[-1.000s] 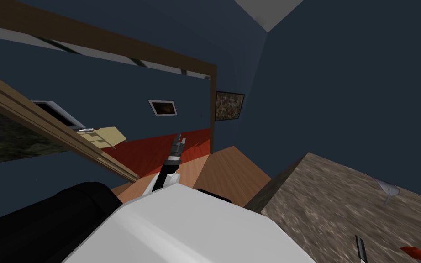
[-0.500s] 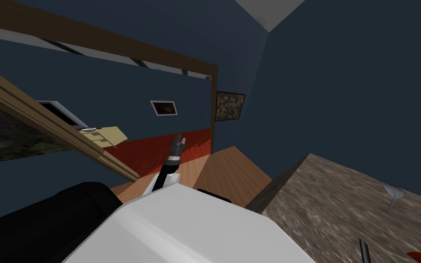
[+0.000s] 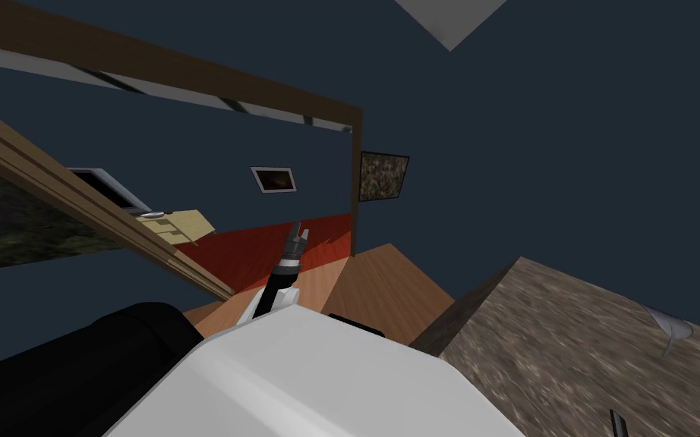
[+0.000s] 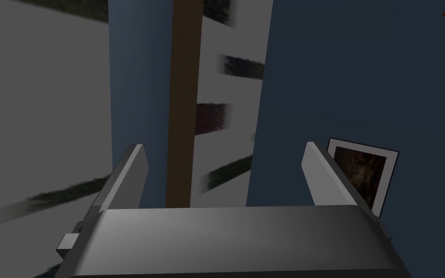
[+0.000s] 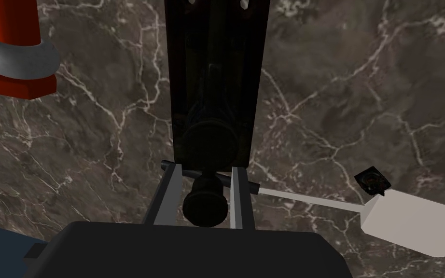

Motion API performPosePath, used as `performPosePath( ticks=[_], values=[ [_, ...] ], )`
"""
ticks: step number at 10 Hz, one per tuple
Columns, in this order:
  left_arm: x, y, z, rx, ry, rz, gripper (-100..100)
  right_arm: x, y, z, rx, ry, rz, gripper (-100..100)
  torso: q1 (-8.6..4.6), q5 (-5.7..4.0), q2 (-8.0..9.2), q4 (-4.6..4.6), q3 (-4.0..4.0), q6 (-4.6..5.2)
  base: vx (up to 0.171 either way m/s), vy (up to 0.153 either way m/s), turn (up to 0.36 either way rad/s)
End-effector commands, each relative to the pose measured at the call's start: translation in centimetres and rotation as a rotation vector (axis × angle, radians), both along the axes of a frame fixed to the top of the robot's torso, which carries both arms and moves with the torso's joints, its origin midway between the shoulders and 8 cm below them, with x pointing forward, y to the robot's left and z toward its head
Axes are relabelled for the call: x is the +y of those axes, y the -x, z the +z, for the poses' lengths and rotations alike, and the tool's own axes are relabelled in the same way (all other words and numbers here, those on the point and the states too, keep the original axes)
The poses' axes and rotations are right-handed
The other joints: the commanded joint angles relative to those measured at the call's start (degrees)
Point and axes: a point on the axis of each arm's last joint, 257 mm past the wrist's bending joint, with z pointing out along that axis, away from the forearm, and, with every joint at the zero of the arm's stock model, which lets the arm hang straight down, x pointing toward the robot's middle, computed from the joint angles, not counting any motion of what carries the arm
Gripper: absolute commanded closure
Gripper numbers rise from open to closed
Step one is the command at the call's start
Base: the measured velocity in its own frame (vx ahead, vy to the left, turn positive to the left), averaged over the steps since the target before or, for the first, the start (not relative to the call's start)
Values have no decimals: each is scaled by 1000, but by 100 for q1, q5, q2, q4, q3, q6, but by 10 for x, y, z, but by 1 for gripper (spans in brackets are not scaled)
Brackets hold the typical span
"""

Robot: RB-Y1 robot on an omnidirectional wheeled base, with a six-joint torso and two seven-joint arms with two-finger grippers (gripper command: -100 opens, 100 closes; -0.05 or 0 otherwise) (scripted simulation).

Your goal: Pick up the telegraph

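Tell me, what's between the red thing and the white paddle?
The black telegraph lies between the red thing and the white paddle on the marble top, its knob held in the jaws of the right gripper. The right wrist view shows it.

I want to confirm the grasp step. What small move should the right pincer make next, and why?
Probably lift straight up, slowly. The right pincer is shut on the knob of the black telegraph, which seems to lie on the marble counter. A spatula lies close by.
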Motion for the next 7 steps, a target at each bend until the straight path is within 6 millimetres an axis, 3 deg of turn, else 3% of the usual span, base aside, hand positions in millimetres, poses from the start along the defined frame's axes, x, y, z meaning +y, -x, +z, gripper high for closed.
performPosePath(
  ticks=[1, 2, 3, 4, 6, 7],
  values=[
    [0, 0, 0, 0, 0, 0, 0, 0, 0, 0, 0, 0, 0, 100, 0, 0, 0, 0, 0, 0, 0, 0, 0],
    [0, 0, 0, 0, 0, 0, 0, 0, 0, 0, 0, 0, 0, 100, 2, 2, 2, 0, 1, 0, 0, 0, 0],
    [0, 0, 0, 0, 0, 0, 0, 0, 0, 0, 0, 0, 0, 0, 4, 4, 2, 0, 1, 1, 0, 0, 0],
    [0, 0, 0, 0, 0, 0, 0, 2, -12, 10, -1, 1, 11, 100, 6, 5, 3, 1, 2, 1, -11, 17, -94],
    [0, 0, 0, 0, 0, 0, 0, 0, -14, 11, -2, 2, 14, 100, 21, 14, 14, 4, 8, 5, -22, 14, -61],
    [0, 0, 0, 0, 0, 0, 0, 1, -15, 11, -1, 1, 14, 0, 18, 12, 12, 4, 8, 5, 0, 0, 0]
  ],
)
